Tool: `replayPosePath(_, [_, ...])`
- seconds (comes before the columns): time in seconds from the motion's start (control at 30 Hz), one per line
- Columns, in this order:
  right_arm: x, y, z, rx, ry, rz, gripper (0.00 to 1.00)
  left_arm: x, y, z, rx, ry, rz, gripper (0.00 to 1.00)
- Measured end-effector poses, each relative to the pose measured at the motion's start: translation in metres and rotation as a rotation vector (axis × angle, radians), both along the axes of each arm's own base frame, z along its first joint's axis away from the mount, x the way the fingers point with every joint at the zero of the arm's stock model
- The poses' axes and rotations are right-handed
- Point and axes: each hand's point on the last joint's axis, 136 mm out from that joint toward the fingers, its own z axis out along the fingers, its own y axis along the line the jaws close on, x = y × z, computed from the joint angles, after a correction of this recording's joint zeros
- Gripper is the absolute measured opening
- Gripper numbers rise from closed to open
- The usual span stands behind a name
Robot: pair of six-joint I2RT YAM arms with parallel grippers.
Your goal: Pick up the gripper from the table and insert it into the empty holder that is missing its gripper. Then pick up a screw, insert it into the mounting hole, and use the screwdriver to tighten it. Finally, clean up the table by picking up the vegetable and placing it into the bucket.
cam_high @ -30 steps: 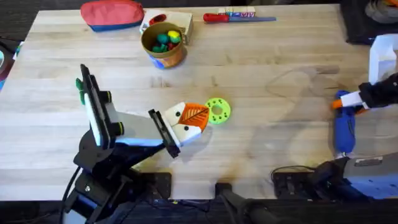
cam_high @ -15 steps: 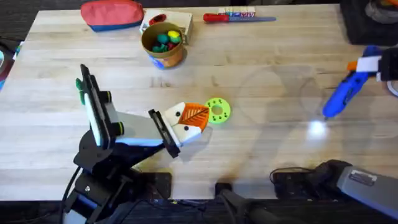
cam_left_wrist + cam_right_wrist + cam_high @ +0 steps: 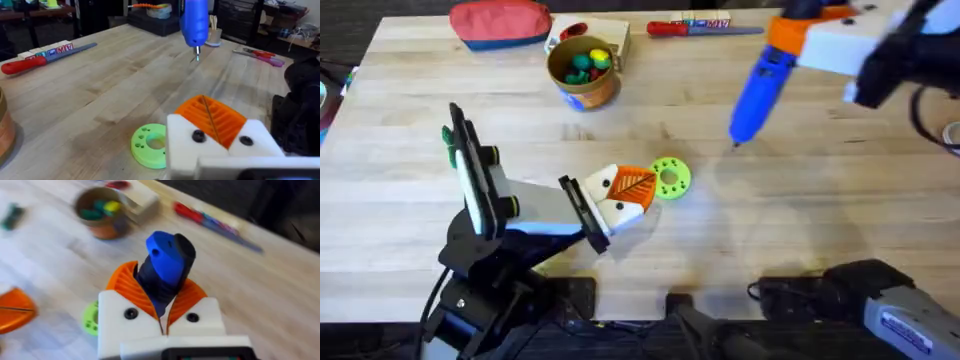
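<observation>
One screwdriver in right tool.

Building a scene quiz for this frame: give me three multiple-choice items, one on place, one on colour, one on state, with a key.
1. Where does the lime-green ring lie?
A. inside the bucket
B. on the table beside the left tool
C. on the red pouch

2. What colour is the body of the screwdriver held by the right tool?
A. blue
B. red
C. black

3. What state is the screwdriver in?
A. lying flat on the table
B. standing in the bucket
C. held in the air, tip down

Key: 1 B, the ring rests on the wood next to the left tool. 2 A, its barrel is bright blue in the overhead view. 3 C, the orange pads clamp it and its tip hangs above the table.
</observation>
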Motion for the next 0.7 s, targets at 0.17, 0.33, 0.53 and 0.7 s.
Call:
replayPosePath(0.17, [-0.027,0.073,0.046,0.079,-0.19,0.264,0.007,0.0,0.0,0.0,0.0,0.0,0.0,0.006])
replayPosePath(0.33, [-0.058,0.114,0.072,0.141,-0.291,0.422,0.007,0.0,0.0,0.0,0.0,0.0,0.0,0.006])
replayPosePath(0.53, [-0.076,0.172,0.064,0.17,-0.285,0.585,0.007,0.0,0.0,0.0,0.0,0.0,0.0,0.006])
replayPosePath(0.7, [-0.07,0.191,0.05,0.155,-0.267,0.603,0.007,0.0,0.0,0.0,0.0,0.0,0.0,0.006])
